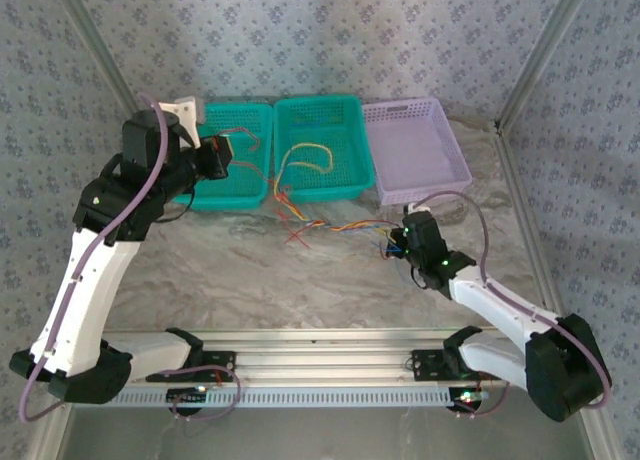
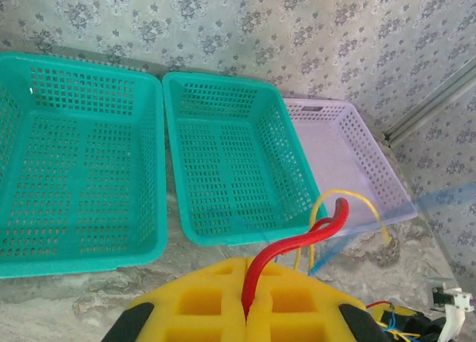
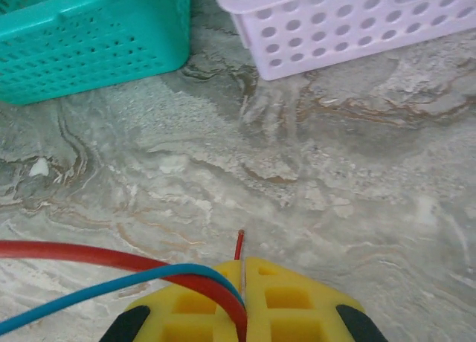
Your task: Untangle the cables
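Left fingers (image 2: 197,301) clamp one red cable (image 2: 297,244), right fingers (image 3: 297,301) red and blue cables (image 3: 111,257), three baskets (image 1: 318,101) behind.

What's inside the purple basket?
Just its own smooth floor: no cable lies in the purple basket. From the left wrist view, the yellow cable and the red cable hang in front and hide a bit of its near corner.

White arm links (image 1: 85,280) at eight and four o'clock, black joints (image 1: 150,150), lilac hoses (image 1: 486,242) alongside, yellow grid-moulded finger pads (image 2: 208,297), green wrist light (image 1: 443,265).
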